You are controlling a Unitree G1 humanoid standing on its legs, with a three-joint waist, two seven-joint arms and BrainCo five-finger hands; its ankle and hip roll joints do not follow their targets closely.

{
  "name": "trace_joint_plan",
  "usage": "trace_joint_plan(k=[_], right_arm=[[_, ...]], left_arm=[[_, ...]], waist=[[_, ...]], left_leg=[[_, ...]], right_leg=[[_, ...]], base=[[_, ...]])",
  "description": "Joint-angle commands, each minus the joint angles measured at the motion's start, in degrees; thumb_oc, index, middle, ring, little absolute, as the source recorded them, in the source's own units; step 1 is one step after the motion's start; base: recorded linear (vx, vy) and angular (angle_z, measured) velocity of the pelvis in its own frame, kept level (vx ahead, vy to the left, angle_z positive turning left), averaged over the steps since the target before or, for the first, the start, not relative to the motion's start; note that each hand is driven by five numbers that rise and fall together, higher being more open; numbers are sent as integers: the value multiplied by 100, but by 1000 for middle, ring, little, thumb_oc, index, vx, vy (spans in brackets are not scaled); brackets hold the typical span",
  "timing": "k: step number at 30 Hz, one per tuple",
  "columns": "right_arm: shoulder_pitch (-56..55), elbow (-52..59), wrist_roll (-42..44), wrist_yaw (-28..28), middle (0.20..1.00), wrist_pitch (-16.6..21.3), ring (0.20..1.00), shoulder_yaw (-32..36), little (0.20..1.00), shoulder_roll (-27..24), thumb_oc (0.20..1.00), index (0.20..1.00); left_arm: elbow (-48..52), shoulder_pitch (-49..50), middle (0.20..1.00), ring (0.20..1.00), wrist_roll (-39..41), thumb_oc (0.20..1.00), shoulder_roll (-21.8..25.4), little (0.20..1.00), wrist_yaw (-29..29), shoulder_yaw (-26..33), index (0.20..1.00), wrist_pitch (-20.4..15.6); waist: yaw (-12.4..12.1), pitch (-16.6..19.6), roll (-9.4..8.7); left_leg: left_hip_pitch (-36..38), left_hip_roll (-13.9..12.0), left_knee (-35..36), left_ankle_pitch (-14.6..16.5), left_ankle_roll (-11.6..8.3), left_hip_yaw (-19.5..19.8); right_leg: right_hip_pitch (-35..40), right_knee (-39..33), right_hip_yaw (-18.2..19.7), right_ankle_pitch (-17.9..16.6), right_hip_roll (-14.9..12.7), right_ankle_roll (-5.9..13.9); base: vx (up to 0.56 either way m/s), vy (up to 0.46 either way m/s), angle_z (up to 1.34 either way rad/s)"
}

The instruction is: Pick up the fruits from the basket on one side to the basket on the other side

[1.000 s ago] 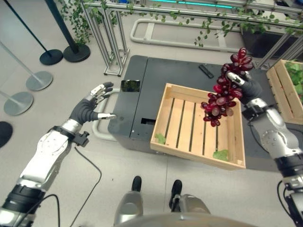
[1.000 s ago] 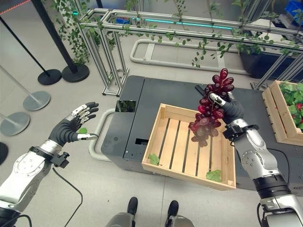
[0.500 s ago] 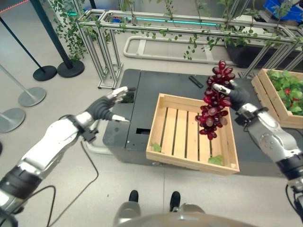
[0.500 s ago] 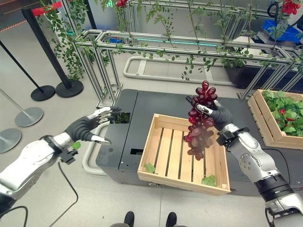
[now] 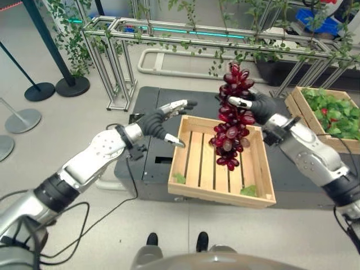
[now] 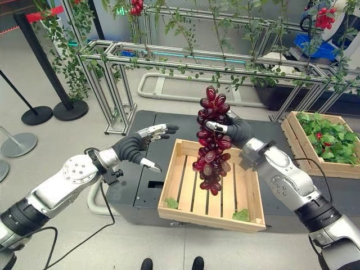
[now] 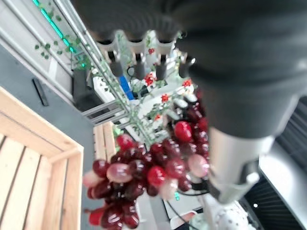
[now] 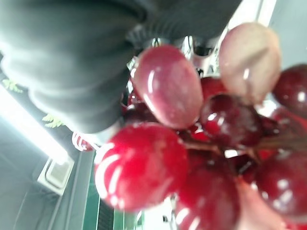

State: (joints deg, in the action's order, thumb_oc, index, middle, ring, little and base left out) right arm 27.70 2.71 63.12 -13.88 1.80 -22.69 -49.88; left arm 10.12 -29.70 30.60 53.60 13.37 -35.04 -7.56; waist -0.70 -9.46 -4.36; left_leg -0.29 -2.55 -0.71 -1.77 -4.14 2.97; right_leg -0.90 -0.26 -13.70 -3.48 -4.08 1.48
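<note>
From the left eye view, the right robot hand (image 5: 254,106) pinches the upper part of a long bunch of red grapes (image 5: 229,118), which hangs over the wooden crate (image 5: 185,192) on the dark counter (image 5: 147,169); the bunch's lower tip dangles above the crate's slats without touching them. The left robot hand (image 5: 162,119) hovers just beside the crate's left rim, fingers spread and holding nothing, a little apart from the grapes. A second crate of green leaves (image 5: 332,112) sits at the far right. The right eye view shows more of the leafy metal frame (image 6: 185,56) behind the counter, and small red fruits among the leaves of that second crate. The left wrist view looks past the straight fingers (image 7: 136,60) to the grapes hanging beside the crate's corner, with the right arm behind them. The right wrist view shows the grapes (image 8: 168,86) pressed right against the dark cover. No writing can be read.
</note>
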Motion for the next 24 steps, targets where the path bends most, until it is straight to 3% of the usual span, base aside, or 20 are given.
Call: trace_joint_plan(k=[1,12,24], right_arm=[[555,401,122,-43,200,442,200,211,200,51,200,200],[900,562,41,-43,200,515,200,-21,200,276,200,200],[1533,551,-160,-6,200,523,200,-560,200,505,200,200]], left_arm=[[-51,-370,1000,1000,164,1000,-55,1000,-99,149,1000,-188],[18,-377,1000,1000,190,1000,-61,1000,-68,65,1000,-143],[-319,-1133,1000,1000,299,1000,-385,1000,-53,-555,1000,-66]], waist=[[51,173,-164],[63,307,-205],[113,434,-177]], left_leg=[[-188,265,-446,527,154,-80],[-78,259,-406,576,156,-89],[24,243,-337,587,160,-66]], right_leg=[[270,296,-273,617,-232,569],[375,236,-210,641,-202,555],[448,212,-185,672,-192,544]], base=[[41,9,3],[10,2,0],[1,-1,-1]])
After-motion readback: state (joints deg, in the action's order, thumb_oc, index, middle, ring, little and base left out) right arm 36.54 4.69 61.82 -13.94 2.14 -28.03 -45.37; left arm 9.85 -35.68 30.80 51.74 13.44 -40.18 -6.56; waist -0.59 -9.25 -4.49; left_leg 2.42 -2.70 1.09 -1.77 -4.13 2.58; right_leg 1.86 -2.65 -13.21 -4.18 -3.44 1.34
